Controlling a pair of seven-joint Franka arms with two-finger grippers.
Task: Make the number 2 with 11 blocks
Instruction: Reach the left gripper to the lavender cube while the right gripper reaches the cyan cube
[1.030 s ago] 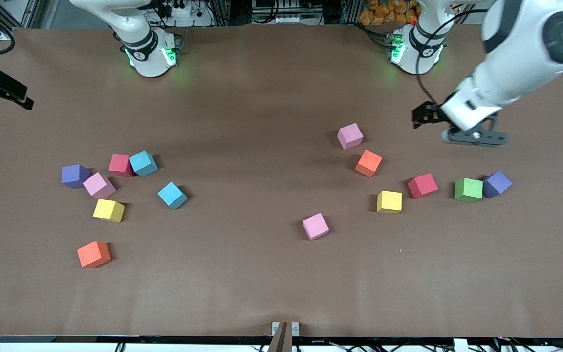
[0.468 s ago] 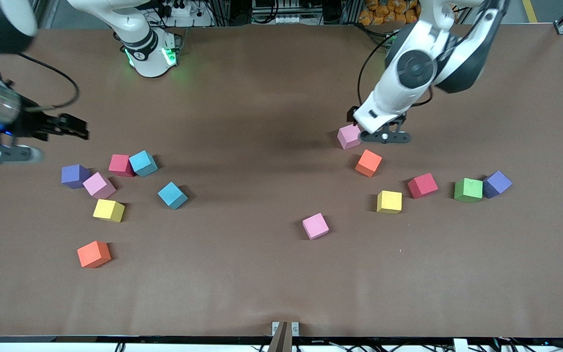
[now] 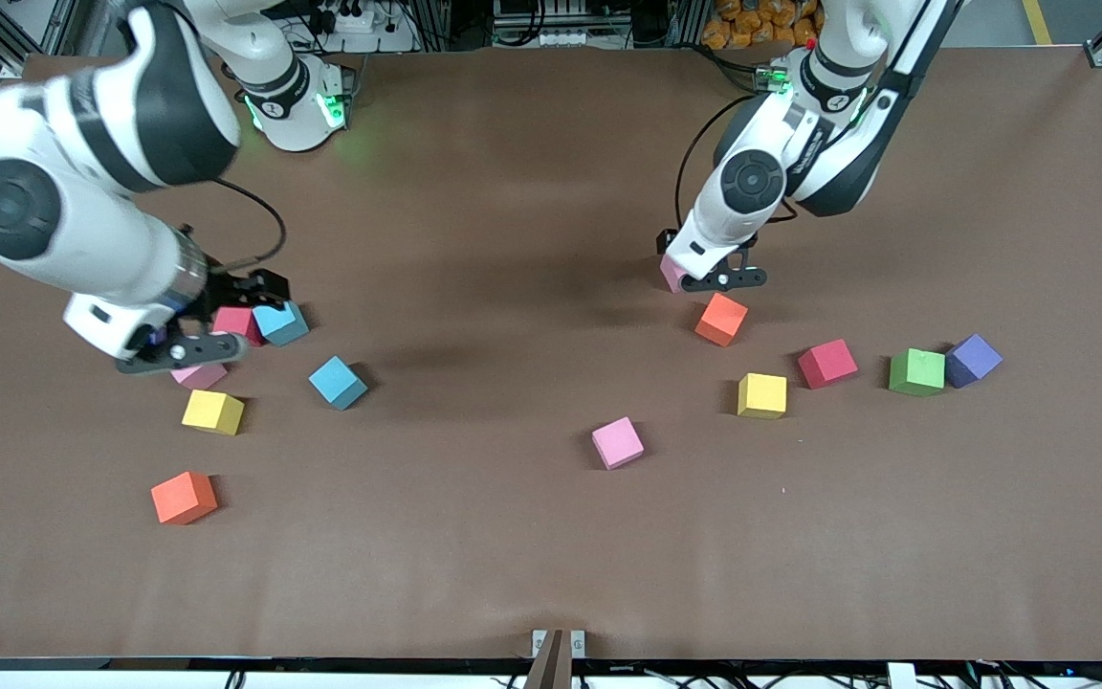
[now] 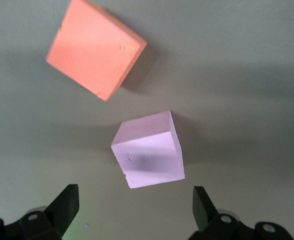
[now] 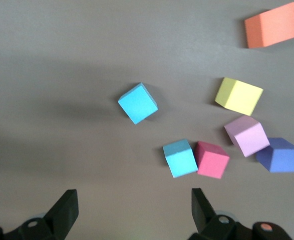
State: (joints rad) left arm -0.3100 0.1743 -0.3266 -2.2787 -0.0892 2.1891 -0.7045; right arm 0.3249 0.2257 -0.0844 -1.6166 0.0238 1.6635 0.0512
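The blocks lie scattered in two groups, and no number 2 is laid yet. Toward the left arm's end: a pink block (image 3: pixel 673 271) half hidden under the left gripper (image 3: pixel 718 278), an orange block (image 3: pixel 721 319) just nearer the camera, then yellow (image 3: pixel 762 395), red (image 3: pixel 827 364), green (image 3: pixel 916 372) touching a purple cube (image 3: pixel 973 360), and a lone pink one (image 3: pixel 618 443) toward the middle. Toward the right arm's end: red (image 3: pixel 234 322) touching blue (image 3: pixel 281 322), another blue (image 3: pixel 338 383), yellow (image 3: pixel 213 411), orange (image 3: pixel 184 498) and a pink one (image 3: pixel 198 375) partly covered by the right gripper (image 3: pixel 178 354).

Both grippers stand wide and hold nothing. In the left wrist view the pink block (image 4: pixel 149 150) sits between the spread fingers (image 4: pixel 66 205) but skewed to them — its faces are not square to the pads.

Risks, as I judge them: closing on that skew could catch corners, so the block twists or slips out; the orange neighbour is near enough to be nudged. The right gripper hovers over a tight cluster — a descent there could knock the touching red and blue.

Being cubes, the blocks have no long axis; each is turned differently on the table, so every one needs squaring before it joins the digit.
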